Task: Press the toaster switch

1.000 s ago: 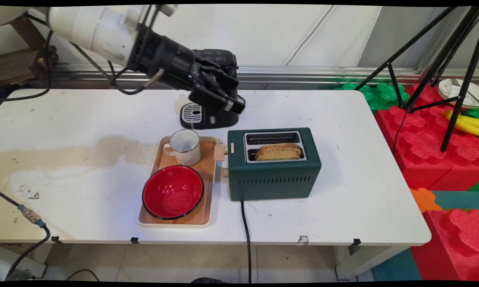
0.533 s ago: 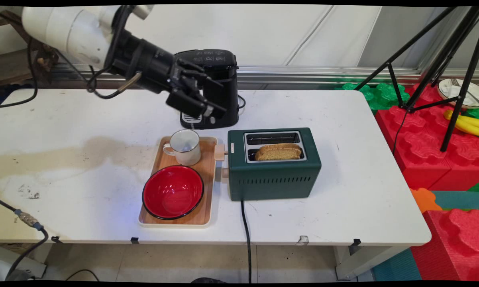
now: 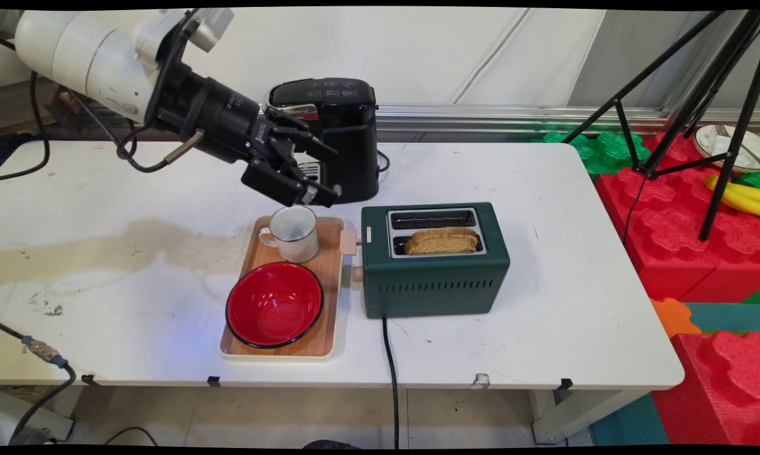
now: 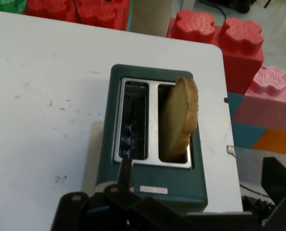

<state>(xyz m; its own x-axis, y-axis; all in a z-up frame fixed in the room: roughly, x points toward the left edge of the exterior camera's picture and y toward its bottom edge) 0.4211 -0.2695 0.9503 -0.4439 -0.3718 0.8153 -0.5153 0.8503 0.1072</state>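
Since a second ago the claw has drawn left and lower, from in front of the coffee machine to just above the mug on the tray. Its fingers are spread, gripping nothing. Beyond, bread stands in the toaster on the desk.

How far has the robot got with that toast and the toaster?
Looks done: a bread slice stands in the toaster's near slot. In hand: nothing; the open gripper hovers above the mug on the tray. Left: the far slot, mug and red bowl are empty.
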